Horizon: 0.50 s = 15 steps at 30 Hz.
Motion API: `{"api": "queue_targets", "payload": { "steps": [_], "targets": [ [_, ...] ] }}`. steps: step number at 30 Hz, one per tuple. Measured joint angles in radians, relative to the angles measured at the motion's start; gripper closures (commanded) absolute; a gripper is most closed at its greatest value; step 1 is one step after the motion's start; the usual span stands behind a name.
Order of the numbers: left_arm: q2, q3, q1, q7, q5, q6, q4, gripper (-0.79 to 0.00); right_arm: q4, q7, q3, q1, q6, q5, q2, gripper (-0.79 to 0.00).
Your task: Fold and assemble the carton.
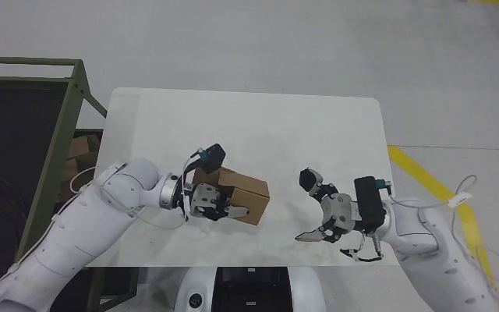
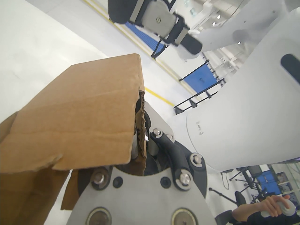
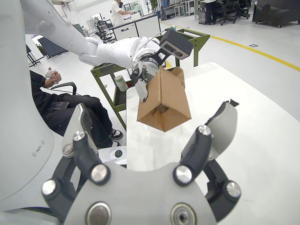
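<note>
One carton (image 1: 243, 195), two grippers. Left gripper (image 1: 221, 207) clamps carton, held above table (image 1: 312, 125); right gripper (image 1: 309, 208) spread wide, facing it, apart.

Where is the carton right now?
In the top view the carton is gripped by the left claw over the near left part of the table. The open right claw is to its right, not touching it.
</note>
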Motion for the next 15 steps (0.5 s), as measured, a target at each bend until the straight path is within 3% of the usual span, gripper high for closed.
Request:
{"api": "queue_targets", "payload": {
  "steps": [8, 15],
  "targets": [
    [0.019, -0.031, -0.037, -0.149, 0.19, 0.123, -0.097, 0.0, -0.013, -0.025, 0.045, -0.045, 0.0, 0.0, 0.009, -0.785],
    [0.015, 0.015, -0.095, -0.273, 0.405, 0.262, -0.179, 0.0, -0.014, -0.038, 0.061, -0.061, 0.0, 0.001, 0.016, -0.785]
  ]
}}
